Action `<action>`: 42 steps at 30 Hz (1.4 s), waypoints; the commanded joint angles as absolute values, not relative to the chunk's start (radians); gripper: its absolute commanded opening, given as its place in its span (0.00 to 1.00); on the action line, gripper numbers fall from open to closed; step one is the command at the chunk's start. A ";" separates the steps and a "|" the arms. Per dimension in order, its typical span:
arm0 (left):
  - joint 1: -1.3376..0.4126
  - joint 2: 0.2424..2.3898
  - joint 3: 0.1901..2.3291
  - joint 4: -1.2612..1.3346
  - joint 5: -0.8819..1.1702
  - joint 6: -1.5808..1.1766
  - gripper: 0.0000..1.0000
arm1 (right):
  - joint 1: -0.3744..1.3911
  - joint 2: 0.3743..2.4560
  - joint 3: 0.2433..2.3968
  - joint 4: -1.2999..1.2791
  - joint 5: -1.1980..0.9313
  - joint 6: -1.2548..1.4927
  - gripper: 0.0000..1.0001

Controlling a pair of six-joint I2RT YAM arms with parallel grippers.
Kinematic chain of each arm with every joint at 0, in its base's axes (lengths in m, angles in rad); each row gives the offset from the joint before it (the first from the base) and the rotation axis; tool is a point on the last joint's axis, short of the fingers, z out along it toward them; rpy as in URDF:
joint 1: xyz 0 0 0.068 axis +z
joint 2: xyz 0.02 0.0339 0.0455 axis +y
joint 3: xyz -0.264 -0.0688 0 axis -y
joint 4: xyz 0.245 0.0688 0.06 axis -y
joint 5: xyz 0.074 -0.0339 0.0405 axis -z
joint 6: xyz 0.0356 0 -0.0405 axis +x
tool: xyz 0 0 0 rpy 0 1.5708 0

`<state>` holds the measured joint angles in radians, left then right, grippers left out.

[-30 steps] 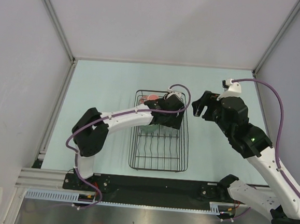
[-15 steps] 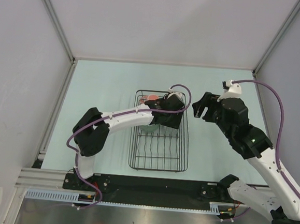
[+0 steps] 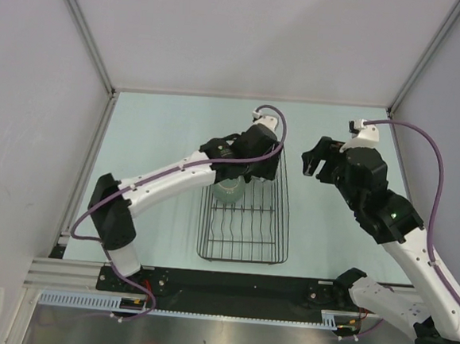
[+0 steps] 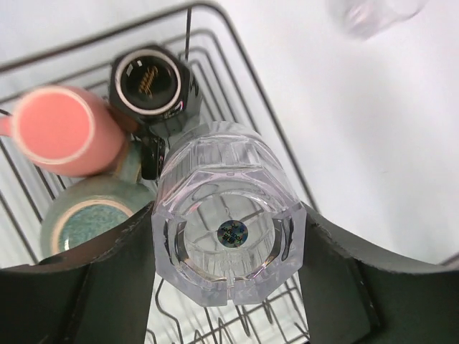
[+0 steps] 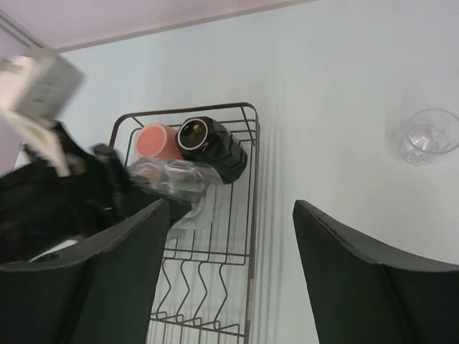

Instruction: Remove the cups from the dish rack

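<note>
My left gripper is shut on a clear glass tumbler and holds it above the far part of the black wire dish rack. Below it in the rack stand a pink mug, a black cup and a pale-green cup. In the top view the left gripper is over the rack's far end, with the green cup just below it. My right gripper is open and empty, high above the table to the right of the rack.
A second clear tumbler stands on the pale table to the right of the rack; it shows blurred in the left wrist view. Grey walls close the table on the left, far and right sides.
My left arm has stretched out and risen, taking the glass tumbler up from the rack's far end. The right gripper has shifted slightly right and stays open.
</note>
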<state>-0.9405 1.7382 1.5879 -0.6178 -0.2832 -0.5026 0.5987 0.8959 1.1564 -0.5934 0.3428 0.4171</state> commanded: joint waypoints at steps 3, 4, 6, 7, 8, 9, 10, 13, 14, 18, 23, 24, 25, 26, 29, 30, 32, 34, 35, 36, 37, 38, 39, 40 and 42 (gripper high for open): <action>-0.942 1.496 1.622 -0.580 -0.278 -0.469 0.00 | 0.588 0.926 1.206 -0.560 0.400 0.422 0.75; -0.937 1.456 1.600 -0.556 -0.266 -0.469 0.00 | 0.584 0.931 1.206 -0.557 0.413 0.429 0.74; -0.898 1.327 1.478 -0.426 -0.169 -0.488 0.01 | 0.586 0.940 1.204 -0.554 0.431 0.449 0.73; -0.872 1.280 1.420 -0.373 -0.116 -0.506 0.01 | 0.584 0.943 1.198 -0.540 0.431 0.459 0.73; -0.841 1.237 1.293 -0.318 -0.009 -0.561 0.00 | 0.583 0.942 1.193 -0.529 0.425 0.472 0.73; -0.763 1.144 1.225 -0.208 0.071 -0.599 0.00 | 0.581 0.940 1.187 -0.517 0.392 0.480 0.73; -0.724 1.106 1.159 -0.154 0.128 -0.638 0.01 | 0.577 0.936 1.178 -0.479 0.367 0.483 0.73; -0.611 0.981 0.936 0.039 0.328 -0.768 0.00 | 0.569 0.931 1.151 -0.410 0.267 0.514 0.75; -0.595 0.959 0.854 0.078 0.369 -0.813 0.00 | 0.568 0.931 1.143 -0.396 0.241 0.521 0.75; -0.555 0.888 0.706 0.297 0.503 -0.916 0.00 | 0.551 0.946 1.124 -0.331 0.070 0.583 0.75; -0.555 0.885 0.628 0.491 0.615 -1.003 0.00 | 0.519 0.953 1.069 -0.195 -0.174 0.678 0.72; -0.555 0.891 0.623 0.536 0.629 -1.014 0.00 | 0.512 0.945 1.033 -0.128 -0.255 0.702 0.72; -0.555 0.896 0.618 0.564 0.641 -1.026 0.01 | 0.493 0.942 1.013 -0.088 -0.297 0.760 0.72; -0.555 0.910 0.600 0.599 0.664 -1.058 0.00 | 0.483 0.934 0.988 -0.048 -0.337 0.788 0.71; -0.554 0.936 0.565 0.756 0.701 -1.130 0.01 | 0.431 0.908 0.904 0.104 -0.452 0.906 0.71; -0.555 0.955 0.557 0.808 0.709 -1.141 0.01 | 0.419 0.902 0.885 0.151 -0.495 0.929 0.71; -0.555 0.971 0.540 0.840 0.709 -1.160 0.00 | 0.385 0.878 0.841 0.181 -0.523 0.980 0.71; -0.554 0.985 0.532 0.854 0.701 -1.160 0.00 | 0.373 0.856 0.821 0.210 -0.558 1.000 0.71; -0.554 0.989 0.526 0.854 0.696 -1.152 0.00 | 0.370 0.853 0.810 0.218 -0.567 1.008 0.71; -0.554 1.003 0.525 0.847 0.686 -1.143 0.00 | 0.368 0.845 0.810 0.218 -0.572 1.008 0.71; -0.555 1.009 0.525 0.836 0.681 -1.134 0.00 | 0.371 0.841 0.808 0.218 -0.575 1.008 0.70; -0.555 1.015 0.526 0.821 0.675 -1.117 0.00 | 0.376 0.835 0.807 0.216 -0.577 1.011 0.70; -0.555 1.025 0.526 0.812 0.660 -1.106 0.00 | 0.379 0.833 0.804 0.227 -0.581 1.023 0.70; -0.555 1.040 0.526 0.807 0.654 -1.097 0.00 | 0.386 0.833 0.801 0.233 -0.581 1.031 0.70; -0.555 1.060 0.526 0.805 0.644 -1.092 0.00 | 0.411 0.834 0.792 0.245 -0.578 1.040 0.70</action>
